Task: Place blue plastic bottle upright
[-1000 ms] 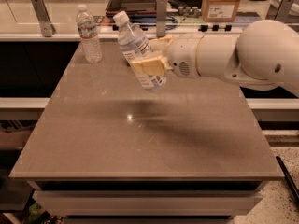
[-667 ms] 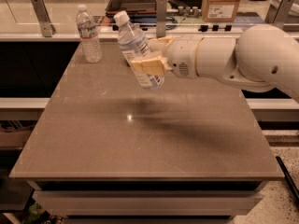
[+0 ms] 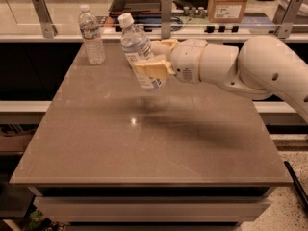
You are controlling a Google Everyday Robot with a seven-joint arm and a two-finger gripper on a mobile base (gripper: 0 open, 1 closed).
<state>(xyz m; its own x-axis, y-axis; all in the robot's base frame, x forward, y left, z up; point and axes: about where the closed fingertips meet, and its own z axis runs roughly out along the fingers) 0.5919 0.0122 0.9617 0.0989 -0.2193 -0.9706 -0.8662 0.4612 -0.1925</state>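
The blue plastic bottle (image 3: 137,49) is clear, with a white cap and a pale blue-and-white label. It hangs in the air above the far middle of the brown table (image 3: 144,143), tilted with its cap up and to the left. My gripper (image 3: 153,60) reaches in from the right and is shut on the bottle's body, one tan finger (image 3: 150,68) across the front of the label. The bottle's base is well above the tabletop.
A slimmer ribbed clear bottle (image 3: 91,35) with a red-and-white label stands upright at the table's far left corner. Beyond the far edge is a counter with metal posts (image 3: 166,16), a dark tray (image 3: 139,1) and a cardboard box (image 3: 229,3).
The bottle and gripper have barely moved; the bottle stays tilted in the air in the same grip.
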